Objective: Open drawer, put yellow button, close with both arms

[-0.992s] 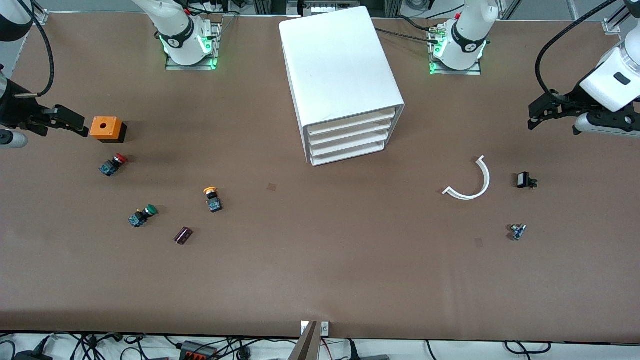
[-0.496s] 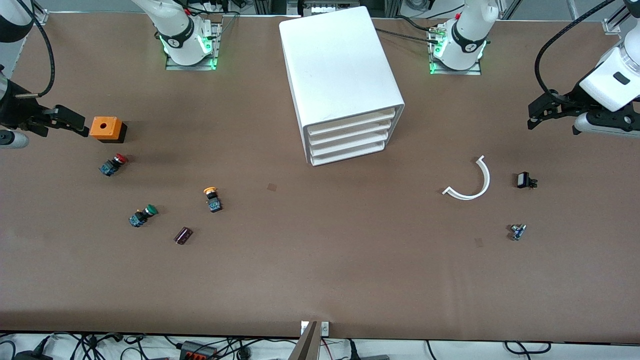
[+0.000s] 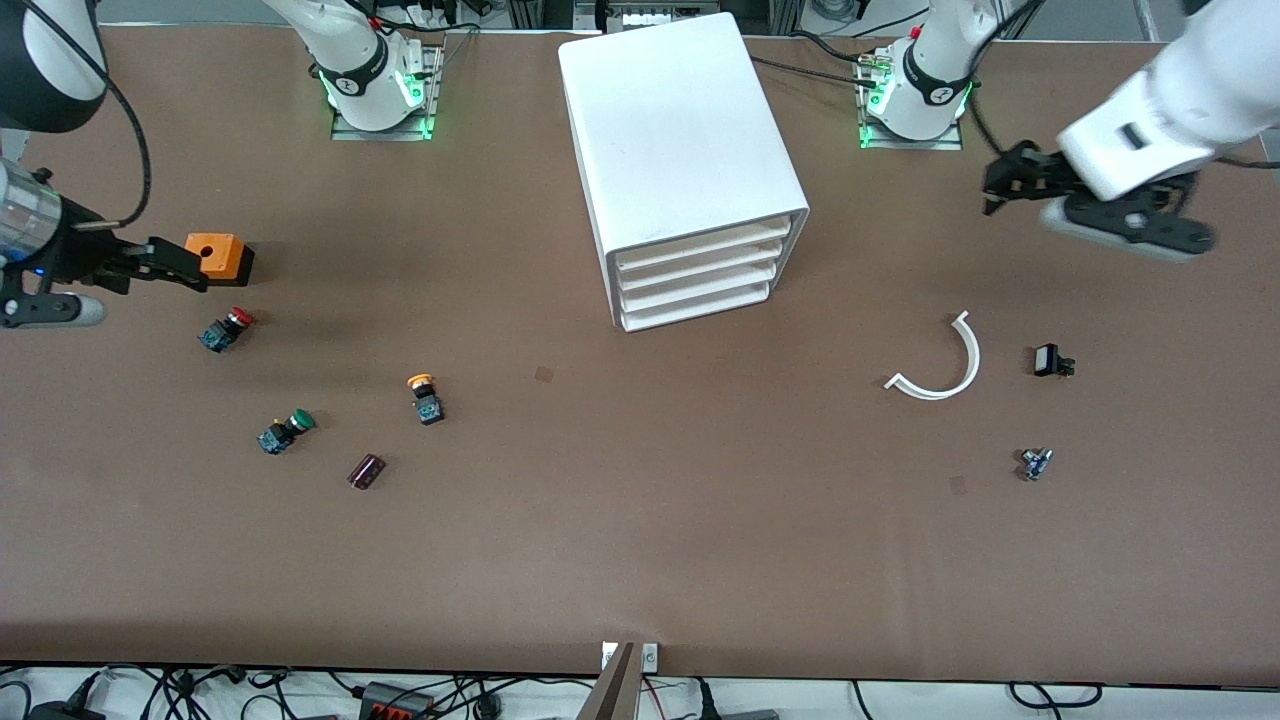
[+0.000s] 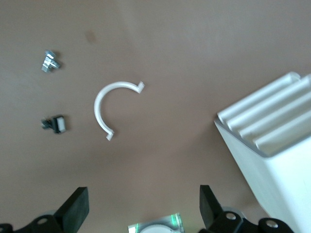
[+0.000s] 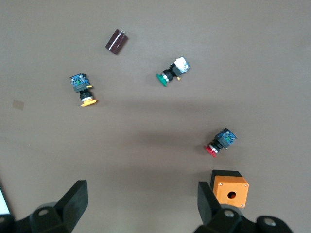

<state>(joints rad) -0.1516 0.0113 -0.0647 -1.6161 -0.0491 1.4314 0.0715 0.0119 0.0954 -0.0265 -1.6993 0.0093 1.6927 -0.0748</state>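
Robotics lab: two bolted-down arm bases on a brown worktop, cables along its edge.

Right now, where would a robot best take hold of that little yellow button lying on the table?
Probably from straight above, closing across the black-and-blue body of the yellow button. It lies on its side, cap pointing toward the robots' bases, so the blocky body offers flatter sides than the round cap.

Both arms are glossy white with dark grey joint discs; the right arm and left arm stand on plates glowing green, black cables looping to black two-finger grippers with a silver cylinder alongside
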